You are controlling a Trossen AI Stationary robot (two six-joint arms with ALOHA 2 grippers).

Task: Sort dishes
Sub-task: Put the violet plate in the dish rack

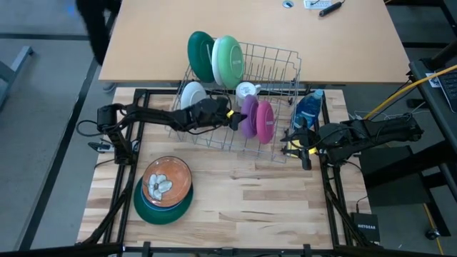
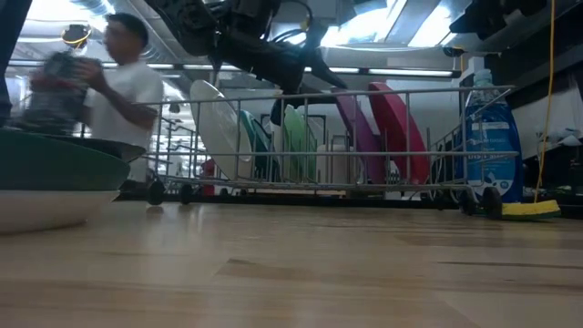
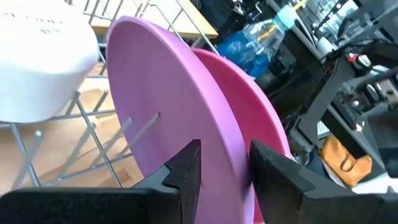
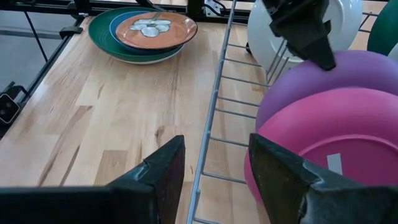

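A purple plate point(image 3: 168, 106) stands on edge in the wire dish rack point(image 1: 278, 64), with a pink plate point(image 3: 261, 118) just right of it. My left gripper point(image 3: 225, 152) reaches into the rack from the table's left and is open. One finger is on each side of the purple plate's top rim point(image 4: 323, 68), and I cannot tell whether either touches it. A dark green plate point(image 1: 201, 56), a light green plate point(image 1: 228, 60) and a white dish point(image 1: 191, 94) also stand in the rack. My right gripper point(image 4: 214, 149) waits open by the rack's near right corner.
A stack sits near the table's left front: a dark green plate point(image 1: 146, 207), a blue dish and an orange flowered bowl point(image 1: 168, 182). A blue soap bottle point(image 1: 308, 111) and a yellow sponge point(image 2: 528, 210) are right of the rack. A person point(image 2: 114, 82) stands beyond the table.
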